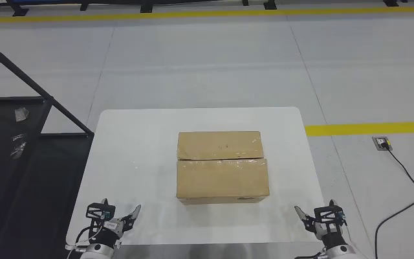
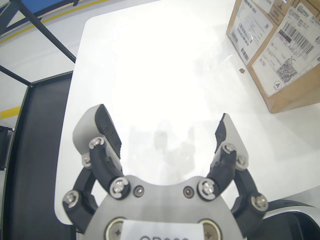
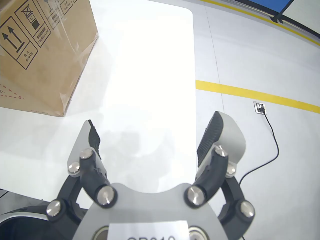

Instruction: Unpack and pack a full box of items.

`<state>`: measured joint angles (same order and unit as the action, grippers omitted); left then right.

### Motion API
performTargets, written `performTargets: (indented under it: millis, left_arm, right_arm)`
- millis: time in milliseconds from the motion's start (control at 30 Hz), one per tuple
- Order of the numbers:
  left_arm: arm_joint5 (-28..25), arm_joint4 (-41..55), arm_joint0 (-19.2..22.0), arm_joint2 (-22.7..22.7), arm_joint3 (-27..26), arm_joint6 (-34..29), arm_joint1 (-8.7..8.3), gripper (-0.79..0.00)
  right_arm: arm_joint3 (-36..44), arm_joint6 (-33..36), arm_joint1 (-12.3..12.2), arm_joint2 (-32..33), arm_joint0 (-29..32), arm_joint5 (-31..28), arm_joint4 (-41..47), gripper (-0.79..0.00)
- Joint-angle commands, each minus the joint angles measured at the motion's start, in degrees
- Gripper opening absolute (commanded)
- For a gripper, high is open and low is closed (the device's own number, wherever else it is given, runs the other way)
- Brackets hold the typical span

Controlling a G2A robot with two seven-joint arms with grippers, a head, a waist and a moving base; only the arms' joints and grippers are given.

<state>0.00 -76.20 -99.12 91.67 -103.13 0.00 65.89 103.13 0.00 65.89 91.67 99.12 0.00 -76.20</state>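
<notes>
While on table (image 1: 136, 168) — box (image 1: 222, 165); grey floor (image 1: 194, 58)

Workshop hall: grey painted floor (image 1: 213, 58), yellow marking lines (image 1: 359, 128).

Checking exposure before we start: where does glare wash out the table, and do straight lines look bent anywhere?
Left wrist view: the table is washed out white across its middle, while the box is evenly lit. Right wrist view: a bright band runs down the table, and the far yellow floor line bows. Top view: even light, no glare.
</notes>
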Motion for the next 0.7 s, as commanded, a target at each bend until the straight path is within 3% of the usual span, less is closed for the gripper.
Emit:
performTargets:
  millis: [0,267,500,667]
  left_arm:
    - [0.0,0.0,0.0,0.0,0.0,0.0,0.0,-0.001]
    - [-0.29,0.09,0.05,-0.08,-0.18,0.19,0.0,0.0]
    - [-5.11,1.4,-0.43,0.88,-2.53,5.84,-0.02,0.0]
    - [-9.81,4.82,-0.88,1.99,-5.16,9.79,-0.04,0.0]
  right_arm:
    - [0.0,0.0,0.0,0.0,0.0,0.0,0.0,0.0]
    - [0.23,-0.22,0.02,-0.09,-0.09,-0.23,0.26,0.0]
    - [4.66,-1.56,-0.09,-1.93,-1.95,-7.07,-1.69,0.0]
    - [8.61,1.28,-0.13,-3.32,-5.06,-13.4,1.69,0.0]
